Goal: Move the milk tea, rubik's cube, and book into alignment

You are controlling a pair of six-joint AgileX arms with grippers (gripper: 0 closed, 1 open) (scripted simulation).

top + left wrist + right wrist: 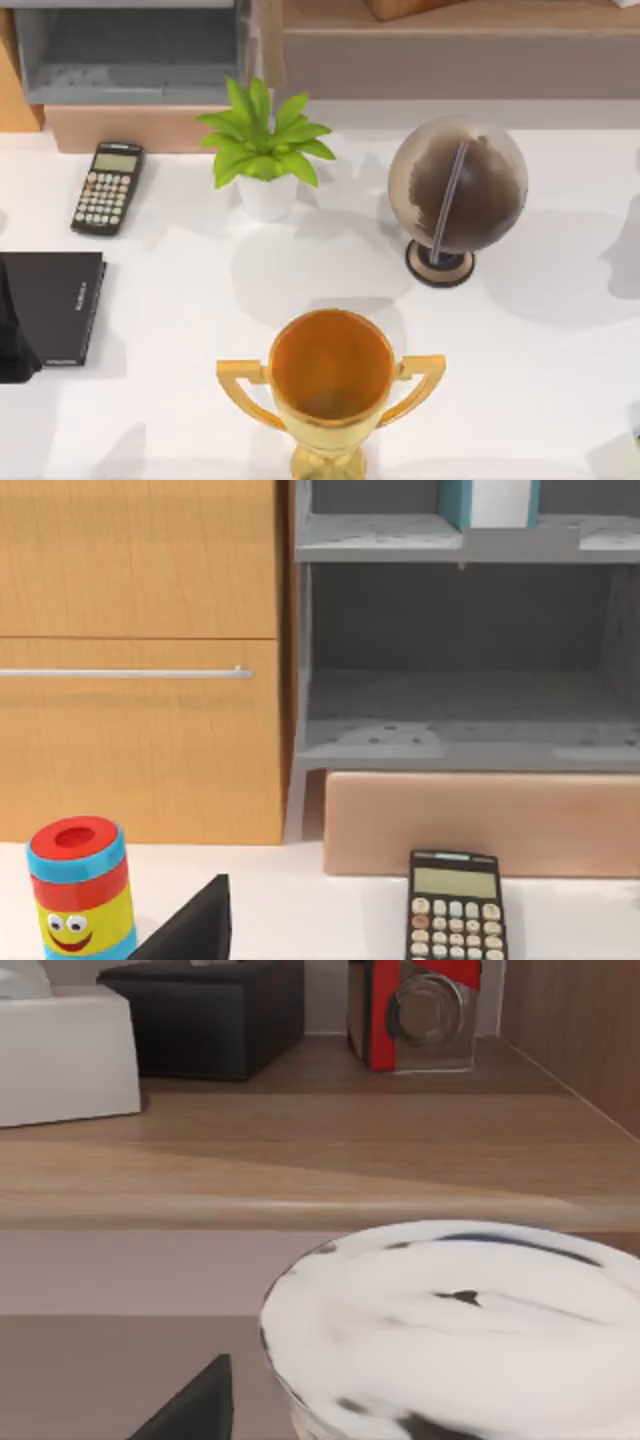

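- Left hand [192,928] hovers low in front of the calculator [453,905]; I cannot tell its grip, nor that of the right hand [195,1405], far right of the calculator.
- The book [490,502] lies flat on the table in front of the calculator. Alignment looks unstarted.
- Right of the calculator, the plant [264,150], globe [458,185] and trophy [330,385] crowd the surface [540,380].

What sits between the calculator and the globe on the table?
The potted plant stands between the calculator and the globe, as the top view shows.
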